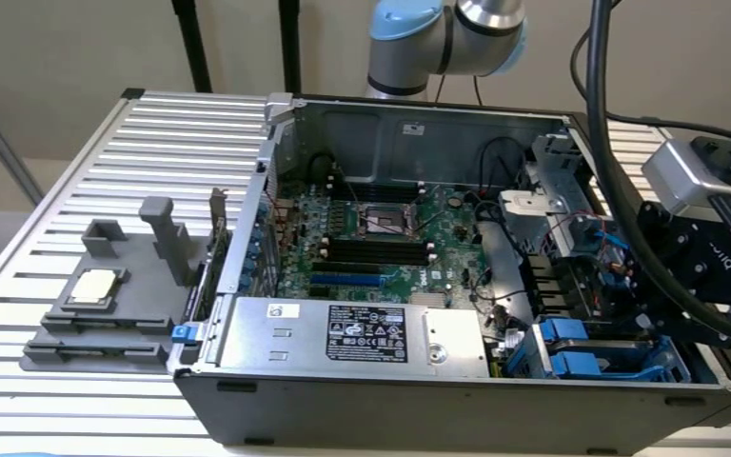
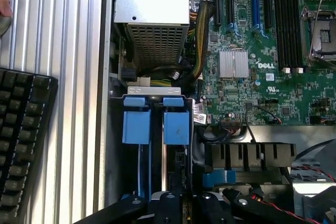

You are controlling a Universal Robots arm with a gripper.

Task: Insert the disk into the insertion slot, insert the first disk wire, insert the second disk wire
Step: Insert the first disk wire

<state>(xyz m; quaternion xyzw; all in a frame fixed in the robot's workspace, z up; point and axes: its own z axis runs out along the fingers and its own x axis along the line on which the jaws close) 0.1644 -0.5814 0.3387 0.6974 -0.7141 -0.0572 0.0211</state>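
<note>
The disk sits edge-on in the insertion slot (image 2: pixel 155 92), a grey metal cage at the open computer case's near corner on the exterior view's right. Two blue carrier tabs (image 2: pixel 176 121) (image 1: pixel 578 350) stand side by side in it, and the disk's silver metal edge shows between them. My gripper (image 2: pixel 186 209) (image 1: pixel 630 326) hangs just above the cage. Its black fingers (image 2: pixel 168 203) are shut close together. I cannot tell whether anything is pinched between them. Red and black wires (image 2: pixel 262 200) run beside the fingers; which wires are the disk wires is unclear.
The silver power-supply box (image 1: pixel 353 333) (image 2: pixel 152 3) lies beside the cage, with the green motherboard (image 1: pixel 391 238) beyond it. A grey plastic fixture (image 1: pixel 99 309) stands on the ribbed table at the exterior view's left. A black keyboard (image 2: pixel 21 145) lies outside the case wall.
</note>
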